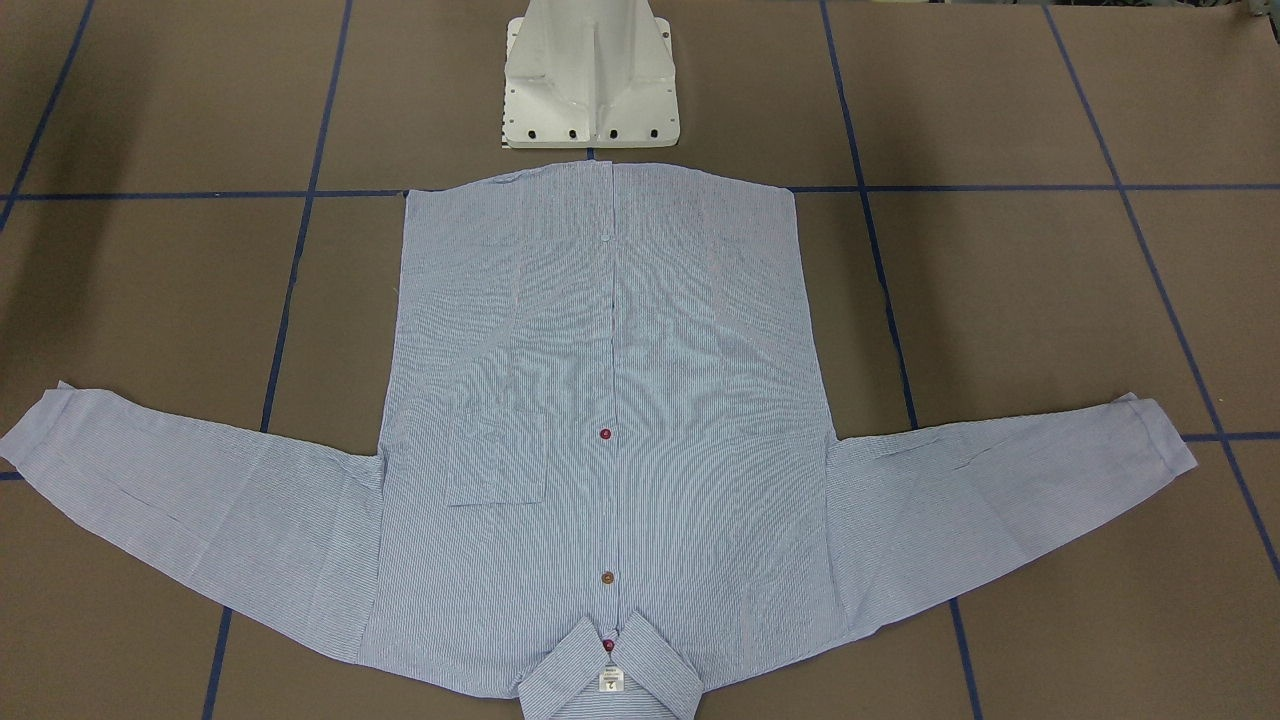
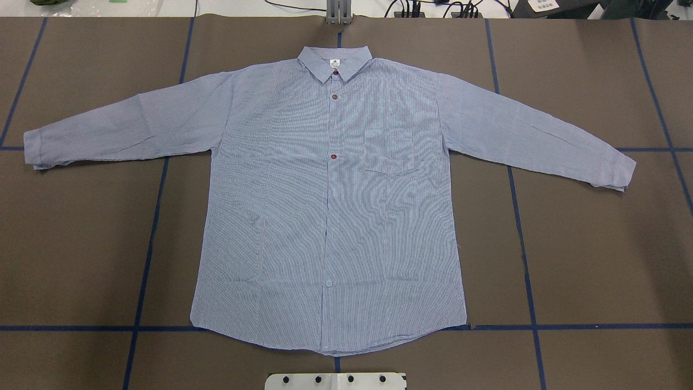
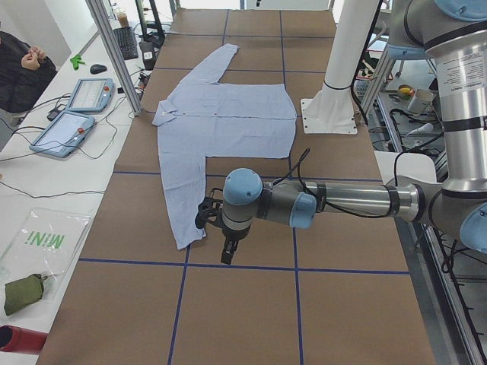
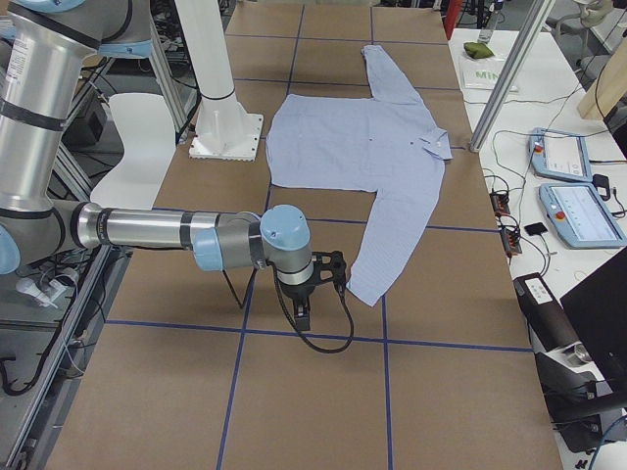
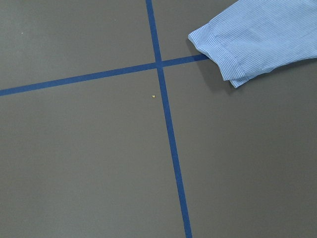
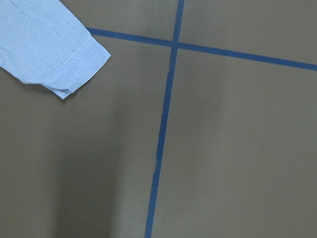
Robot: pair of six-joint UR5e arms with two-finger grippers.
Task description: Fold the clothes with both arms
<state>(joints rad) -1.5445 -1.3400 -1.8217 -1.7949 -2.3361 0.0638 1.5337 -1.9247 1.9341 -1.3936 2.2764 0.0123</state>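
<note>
While both arms hang low over the brown counter (image 2: 595, 244), we see blue tape lines (image 2: 524, 244) gridding it and one white pedestal base (image 1: 590, 80) on the robot's side. Beyond the far edge, a side table (image 3: 30, 190) holds two tablets (image 3: 67, 131), with a person (image 3: 19, 65) at its end.

One shirt (image 2: 325, 216) lies flat and face up at the middle of the counter, hem near the base, collar far. It's light blue with fine white stripes, and both sleeves are spread wide, left and right. We count one chest pocket, one white neck label, three dark buttons and one pale one near the hem.

Two arms: the left hand (image 3: 207, 216) hangs near the left cuff and the right hand (image 4: 331, 266) near the right cuff. We cannot tell whether either is spread or pressed together.
</note>
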